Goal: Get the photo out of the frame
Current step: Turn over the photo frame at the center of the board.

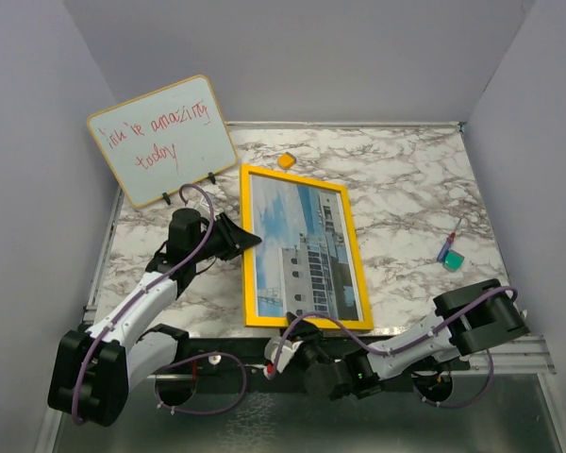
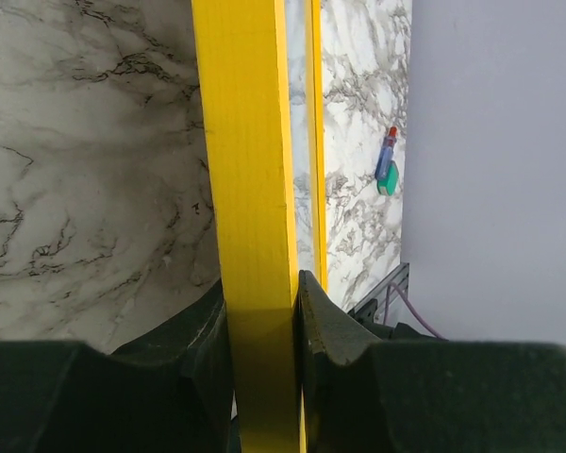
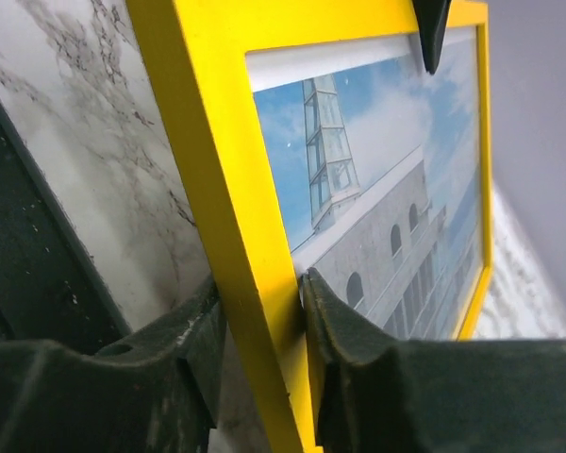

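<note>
— Where is the frame (image 1: 248, 247)?

— Face up, held above the marble table (image 1: 410, 184), left of centre, long sides running away from the arms. The photo (image 1: 307, 250) is inside it, white building and blue sky showing, the yellow border closed round all four sides.

— And the tools?

— The left gripper (image 1: 254, 242) comes in from the left and is clamped on the left long edge, about halfway along. In the left wrist view the yellow bar fills the gap between the fingers (image 2: 325, 326), both pads pressed to it. The right gripper (image 1: 297, 330) pinches the near short edge, left of its middle; the right wrist view shows one pad on the outer side and one on the inner lip of the border, beside the print.

— Is the frame flat or lifted?

— Lifted.

— How much room is around it?

— Most on the right: bare marble runs from the right long edge to a pen (image 1: 450, 249) lying near the right wall. On the left the strip is narrower and the left arm lies over it. A whiteboard (image 1: 160, 142) stands at the far left corner, close to the frame's far left corner. A small orange piece (image 1: 286, 160) lies just beyond the far edge. The near edge sits close to the table's front rim.
</note>
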Controlling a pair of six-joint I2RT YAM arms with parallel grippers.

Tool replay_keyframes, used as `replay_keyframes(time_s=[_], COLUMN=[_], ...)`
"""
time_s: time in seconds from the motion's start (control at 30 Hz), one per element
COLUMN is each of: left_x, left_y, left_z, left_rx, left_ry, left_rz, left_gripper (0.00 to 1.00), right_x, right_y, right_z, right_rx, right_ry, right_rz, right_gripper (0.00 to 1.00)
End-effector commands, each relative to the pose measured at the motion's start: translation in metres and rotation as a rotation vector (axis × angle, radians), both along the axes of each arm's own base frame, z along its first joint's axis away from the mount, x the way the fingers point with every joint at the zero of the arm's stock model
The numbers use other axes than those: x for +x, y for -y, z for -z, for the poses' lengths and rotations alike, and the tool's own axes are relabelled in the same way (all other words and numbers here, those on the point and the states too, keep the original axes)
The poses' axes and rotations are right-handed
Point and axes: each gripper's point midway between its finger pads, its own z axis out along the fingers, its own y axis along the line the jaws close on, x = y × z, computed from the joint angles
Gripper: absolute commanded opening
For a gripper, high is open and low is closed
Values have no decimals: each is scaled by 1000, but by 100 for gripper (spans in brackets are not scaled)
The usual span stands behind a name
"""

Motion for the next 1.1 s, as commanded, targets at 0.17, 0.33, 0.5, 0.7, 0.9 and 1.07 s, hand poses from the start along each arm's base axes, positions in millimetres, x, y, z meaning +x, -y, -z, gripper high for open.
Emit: replay_keyframes(time_s=[0.17,0.33,0.5,0.7,0.9,1.07], left_x=[9,13,16,14,13,15], left_y=[-2,-8,-20,-25,-34,-37], left_z=[-34,-38,-40,-39,-57,-67], left_rx=[65,137,243,284,364,385], left_ry=[172,170,186,186,232,219], left_rz=[29,28,14,17,28,25], left_gripper=[0,0,0,0,0,0], right_x=[-6,-15,-33,-48,-9,69], right_y=[-2,-5,-9,-8,12,53], right_z=[-16,-25,-36,-74,-84,-71], right_rx=[219,236,256,364,416,461], right_ry=[-253,-354,-480,-572,-689,-762], right_rz=[110,101,-10,-148,-28,336], right_gripper=[65,71,71,82,83,84])
